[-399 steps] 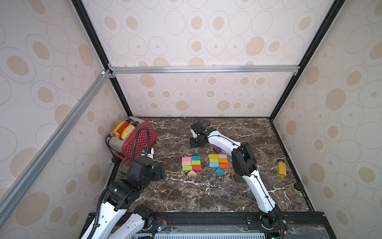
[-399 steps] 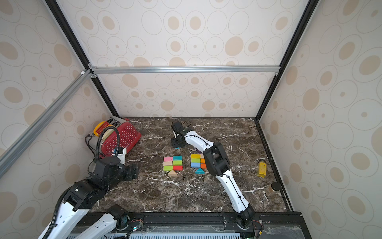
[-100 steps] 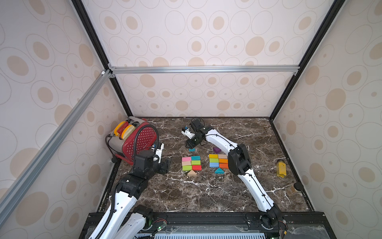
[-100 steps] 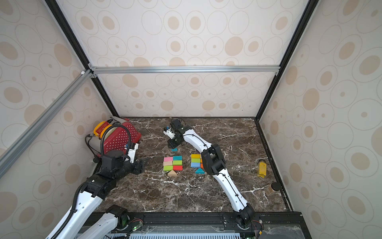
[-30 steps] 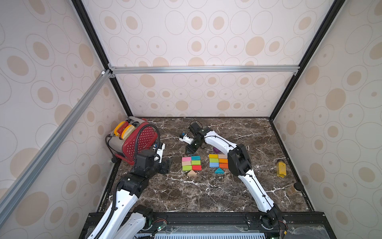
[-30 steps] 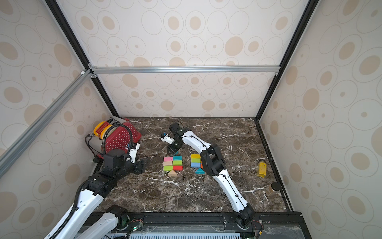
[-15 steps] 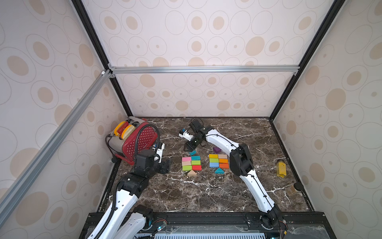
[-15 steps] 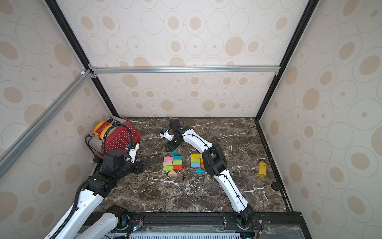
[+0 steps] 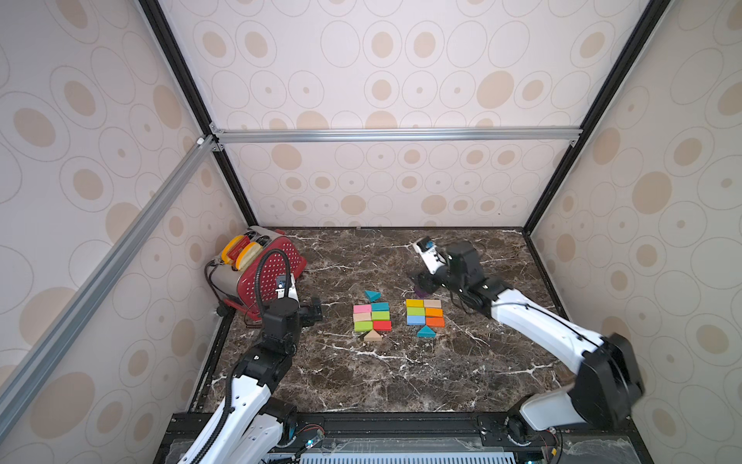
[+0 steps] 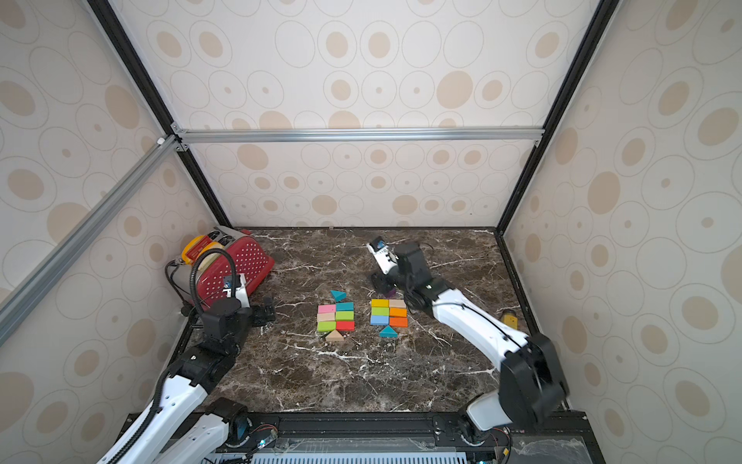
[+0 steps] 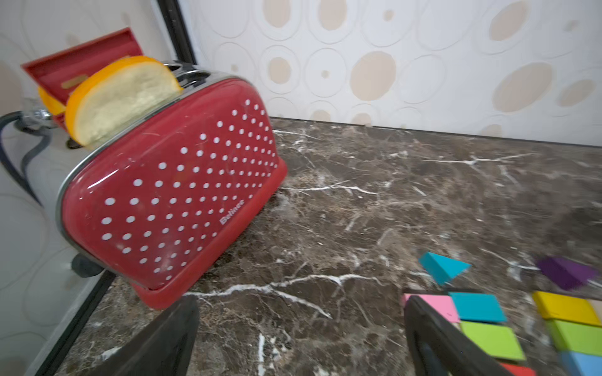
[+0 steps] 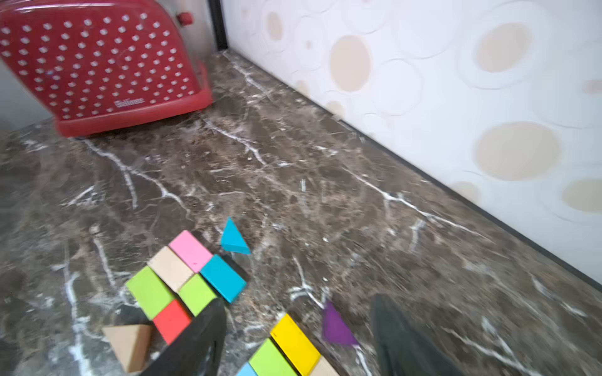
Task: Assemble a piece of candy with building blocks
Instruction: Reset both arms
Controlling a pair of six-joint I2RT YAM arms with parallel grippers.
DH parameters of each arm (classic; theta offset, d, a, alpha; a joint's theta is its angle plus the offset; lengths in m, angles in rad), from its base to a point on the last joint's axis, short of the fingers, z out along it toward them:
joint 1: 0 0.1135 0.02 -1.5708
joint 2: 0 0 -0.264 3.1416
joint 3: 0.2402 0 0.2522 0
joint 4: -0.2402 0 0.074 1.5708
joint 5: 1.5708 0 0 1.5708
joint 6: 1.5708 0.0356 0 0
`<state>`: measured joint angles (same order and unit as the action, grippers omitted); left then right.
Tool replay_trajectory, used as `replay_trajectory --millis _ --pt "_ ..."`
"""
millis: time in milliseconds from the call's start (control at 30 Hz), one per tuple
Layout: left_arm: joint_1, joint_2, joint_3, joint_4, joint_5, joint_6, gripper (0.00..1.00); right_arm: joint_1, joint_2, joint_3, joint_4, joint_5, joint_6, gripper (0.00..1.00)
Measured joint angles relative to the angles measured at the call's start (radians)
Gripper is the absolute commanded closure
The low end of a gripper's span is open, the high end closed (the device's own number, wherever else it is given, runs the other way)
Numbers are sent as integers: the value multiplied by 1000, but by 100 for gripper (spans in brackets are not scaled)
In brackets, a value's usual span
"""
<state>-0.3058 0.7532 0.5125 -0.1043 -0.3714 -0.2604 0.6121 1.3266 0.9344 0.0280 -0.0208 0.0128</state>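
The building blocks lie flat on the marble in two groups. The left group of six bricks [image 9: 371,317] has a teal wedge [image 9: 372,295] just behind it and a tan wedge [image 9: 372,336] in front. The right group [image 9: 425,312] has a teal wedge [image 9: 425,332] in front and a purple wedge [image 12: 335,325] behind. My right gripper [image 12: 296,309] hangs open over the purple wedge, which lies on the marble well below its fingers. My left gripper [image 11: 301,306] is open and empty over bare marble, left of the left group [image 11: 482,322].
A red dotted toaster [image 9: 269,265] holding toy bread stands at the back left, close behind my left arm. A small yellow object [image 10: 509,319] sits by the right wall. The enclosure's walls ring the table.
My right gripper left the teal wedge behind the left group, swung right over the purple wedge, and opened. My left gripper opened wider and moved toward the back.
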Motion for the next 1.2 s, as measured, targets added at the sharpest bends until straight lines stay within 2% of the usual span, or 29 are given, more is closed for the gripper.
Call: replay_trajectory --millis 167,300,400,500,633,767,867,967,1100,1133,1167,1200 --pt "1 230 -93 273 -142 108 1 -149 -208 -337 120 252 18 24" --pt "2 364 -171 470 -197 200 1 -217 -283 -483 200 367 -8 24" --pt "16 464 -208 604 -208 257 1 -266 -277 -551 296 408 -32 23" --pt "40 563 -203 707 -191 312 1 -340 -199 -598 437 419 -40 24" --pt "99 649 -191 836 -108 351 1 -425 -45 -647 616 411 -50 24" --pt "178 719 -156 891 -32 335 1 -471 43 -652 770 373 -60 24" --pt "238 741 -153 938 35 310 1 -507 189 -658 966 356 -59 25" --pt "267 784 -145 956 85 291 1 -523 227 -647 920 327 -52 24" --pt "283 792 -132 942 138 272 1 -547 232 -552 864 315 -33 22" --pt "288 792 -126 941 150 267 1 -551 232 -543 876 313 -31 14" --pt "292 791 -121 941 158 264 1 -552 231 -538 874 311 -23 1" --pt "296 790 -117 941 165 260 1 -553 227 -536 861 309 -24 1"
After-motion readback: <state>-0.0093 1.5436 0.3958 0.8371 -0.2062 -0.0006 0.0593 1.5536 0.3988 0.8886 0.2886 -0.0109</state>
